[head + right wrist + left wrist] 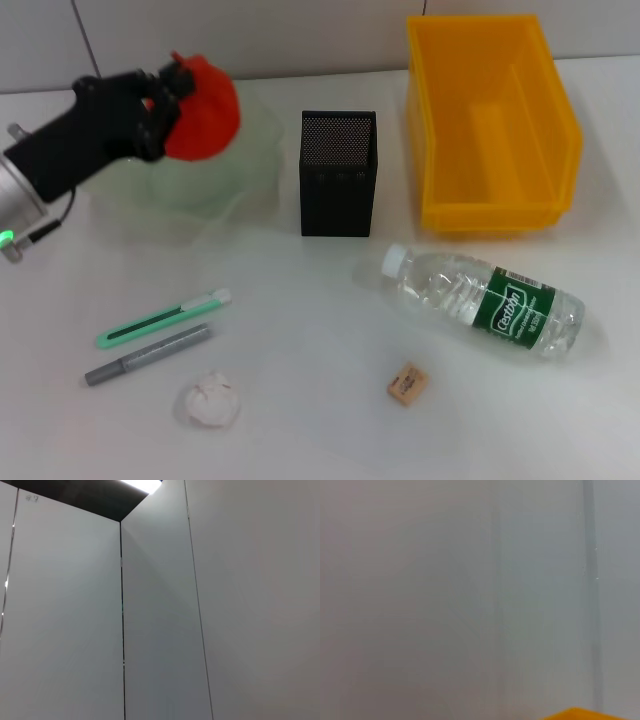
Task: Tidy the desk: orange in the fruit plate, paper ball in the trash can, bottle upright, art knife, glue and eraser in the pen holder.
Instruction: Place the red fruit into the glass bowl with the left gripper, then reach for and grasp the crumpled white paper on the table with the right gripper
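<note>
Paper ball (208, 400) sits closest on the desk (300, 400), eraser (407, 384) off to its side. Left tool (172, 95) is clamped on the orange (205, 112), right over the fruit plate (235, 170). Beyond the tool: pen holder (338, 186), trash can (490, 125), with the bottle (480, 298) lying flat.

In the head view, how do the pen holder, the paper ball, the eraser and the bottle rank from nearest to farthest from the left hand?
From the left hand holding the orange over the fruit plate:
1. Pen holder, beside the plate.
2. Paper ball, at the front edge.
3. Eraser, front centre.
4. Bottle, lying on the robot's right.
</note>
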`<state>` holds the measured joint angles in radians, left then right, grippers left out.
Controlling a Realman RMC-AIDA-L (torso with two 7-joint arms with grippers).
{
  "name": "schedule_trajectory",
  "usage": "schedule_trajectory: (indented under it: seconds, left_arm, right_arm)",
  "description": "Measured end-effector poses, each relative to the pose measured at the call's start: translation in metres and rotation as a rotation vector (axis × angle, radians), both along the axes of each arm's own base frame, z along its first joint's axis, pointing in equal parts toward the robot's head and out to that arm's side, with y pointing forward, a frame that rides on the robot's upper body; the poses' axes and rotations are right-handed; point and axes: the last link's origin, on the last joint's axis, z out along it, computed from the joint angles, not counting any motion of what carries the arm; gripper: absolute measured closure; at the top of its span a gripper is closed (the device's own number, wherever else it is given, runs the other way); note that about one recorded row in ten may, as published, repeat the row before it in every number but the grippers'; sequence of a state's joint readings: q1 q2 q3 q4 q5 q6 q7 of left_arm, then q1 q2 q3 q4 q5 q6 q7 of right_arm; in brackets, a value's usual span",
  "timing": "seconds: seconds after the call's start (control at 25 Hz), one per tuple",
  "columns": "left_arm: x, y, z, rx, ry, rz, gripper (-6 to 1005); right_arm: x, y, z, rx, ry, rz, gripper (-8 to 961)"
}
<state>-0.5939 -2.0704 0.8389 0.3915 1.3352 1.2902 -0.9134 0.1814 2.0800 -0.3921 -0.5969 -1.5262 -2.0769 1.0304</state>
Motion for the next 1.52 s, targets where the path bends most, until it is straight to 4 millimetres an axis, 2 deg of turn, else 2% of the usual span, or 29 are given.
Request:
schedule_trajectory:
  seconds: [0.04,0.24,0.4,0.48,0.92,1.04,1.12,1.24,1.28,1.4,1.48,1.52]
  left_arm:
    - [0.0,0.0,0.0,0.0,0.0,0.0,930]
    - [-0.005,0.026,-0.002,0.058,0.061,0.129,929]
    - [-0.008,0.034,-0.007,0.072,0.097,0.181,929]
    - [-0.009,0.034,-0.008,0.08,0.097,0.191,929]
    - [-0.018,0.032,-0.007,0.121,0.07,0.232,771]
    - [-0.018,0.021,-0.004,0.112,0.031,0.185,628]
    - [-0.019,-0.001,-0.002,0.08,0.0,0.091,533]
    - [-0.02,-0.009,-0.003,0.063,0.001,0.063,355]
    - [-0.02,-0.018,-0.006,0.024,0.023,0.02,296]
    - [-0.018,-0.022,-0.013,-0.026,0.055,0.01,198]
    - [-0.015,-0.023,-0.021,-0.065,0.083,-0.01,165]
    - [-0.011,-0.024,-0.028,-0.096,0.11,-0.033,165]
  right_arm:
    - [0.0,0.0,0.0,0.0,0.0,0.0,185]
    - [0.0,0.0,0.0,-0.003,-0.001,-0.001,186]
    - [0.0,0.0,-0.001,-0.005,-0.002,-0.002,186]
    - [0.0,0.0,-0.001,-0.007,-0.002,-0.001,186]
    - [0.0,0.002,-0.002,-0.014,-0.005,-0.003,185]
    - [0.0,0.002,-0.001,-0.025,-0.002,-0.004,185]
    - [-0.002,0.004,0.003,-0.066,-0.017,0.001,185]
    - [-0.006,0.007,0.005,-0.126,-0.053,0.013,186]
    - [-0.01,0.009,0.006,-0.177,-0.095,0.032,186]
    - [-0.037,0.023,0.0,-0.471,-0.29,0.114,186]
    - [-0.045,0.028,-0.005,-0.538,-0.336,0.13,186]
    - [-0.06,0.036,-0.02,-0.65,-0.423,0.166,186]
